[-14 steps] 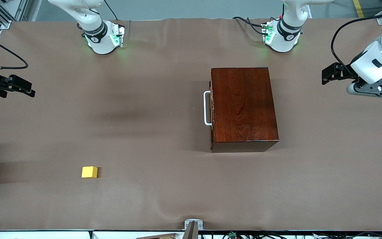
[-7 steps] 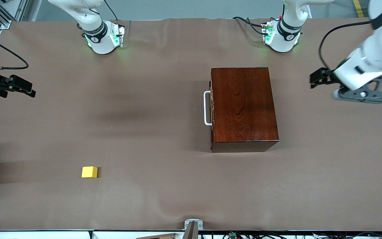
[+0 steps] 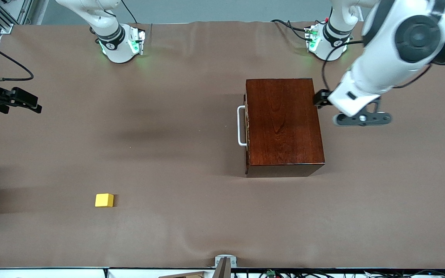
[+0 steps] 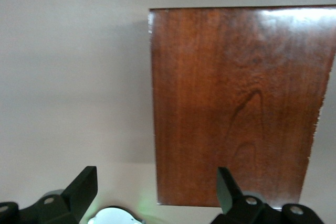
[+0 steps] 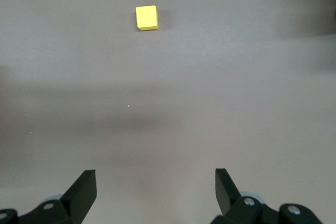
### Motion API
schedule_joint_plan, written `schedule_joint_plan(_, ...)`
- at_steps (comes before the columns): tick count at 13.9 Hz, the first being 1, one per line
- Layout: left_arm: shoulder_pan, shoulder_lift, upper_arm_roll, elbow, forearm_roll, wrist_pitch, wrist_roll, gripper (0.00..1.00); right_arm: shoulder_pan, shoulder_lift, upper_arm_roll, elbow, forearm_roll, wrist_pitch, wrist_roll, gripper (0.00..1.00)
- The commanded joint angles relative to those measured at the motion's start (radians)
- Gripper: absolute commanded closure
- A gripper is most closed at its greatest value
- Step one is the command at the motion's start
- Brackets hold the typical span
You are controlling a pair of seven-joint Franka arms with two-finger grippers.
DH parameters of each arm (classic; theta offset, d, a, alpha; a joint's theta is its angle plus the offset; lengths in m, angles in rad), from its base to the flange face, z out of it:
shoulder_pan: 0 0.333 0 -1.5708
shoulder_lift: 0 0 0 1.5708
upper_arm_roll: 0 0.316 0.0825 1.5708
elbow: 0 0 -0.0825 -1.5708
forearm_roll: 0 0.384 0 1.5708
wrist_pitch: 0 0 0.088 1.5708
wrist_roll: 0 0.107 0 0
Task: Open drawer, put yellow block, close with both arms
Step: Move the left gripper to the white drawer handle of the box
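The mahogany box [image 3: 284,123] stands on the brown table, toward the left arm's end. Its drawer is shut. Only the drawer's front edge and white loop handle [image 3: 241,126] show, and they face the right arm's end. The yellow block [image 3: 104,200] lies alone toward the right arm's end, nearer the front camera. It also shows in the right wrist view [image 5: 147,17]. My left gripper [image 3: 320,99] is open and hovers over the box's edge away from the handle; the box top [image 4: 241,103] fills only the right part of the left wrist view. My right gripper [image 3: 19,101] is open and waits above the table at the right arm's end.
The two green-lit arm bases [image 3: 122,44] [image 3: 327,43] stand along the table's edge farthest from the front camera. A small metal bracket [image 3: 225,261] sits at the nearest edge. Bare brown cloth [image 3: 168,135] lies between the block and the box.
My left arm has swung in from the left arm's end of the table, and its gripper is now over the box's edge. The right arm, the block and the box have not moved.
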Motion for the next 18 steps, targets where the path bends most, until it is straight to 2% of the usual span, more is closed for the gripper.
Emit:
schedule_joint_plan(1,-0.058,0.030,0.003,0.032,0.011,-0.002,-0.099,0.00,-0.002,-0.006,0.003,-0.001,0.003,-0.007,0.016,0.00)
schedule_joint_plan(8,-0.232,0.108,0.003,0.029,0.017,0.060,-0.304,0.00,-0.003,-0.006,0.003,-0.001,0.003,-0.008,0.017,0.00)
schedule_joint_plan(12,-0.335,0.182,0.001,0.031,0.087,0.161,-0.446,0.00,-0.003,-0.006,0.003,-0.001,0.003,-0.008,0.017,0.00)
schedule_joint_plan(16,-0.397,0.309,0.006,0.136,0.090,0.207,-0.564,0.00,-0.005,-0.006,0.003,-0.004,0.003,-0.008,0.016,0.00)
schedule_joint_plan(18,-0.441,0.402,0.019,0.228,0.095,0.216,-0.572,0.00,-0.005,-0.004,0.003,-0.004,0.003,-0.008,0.016,0.00)
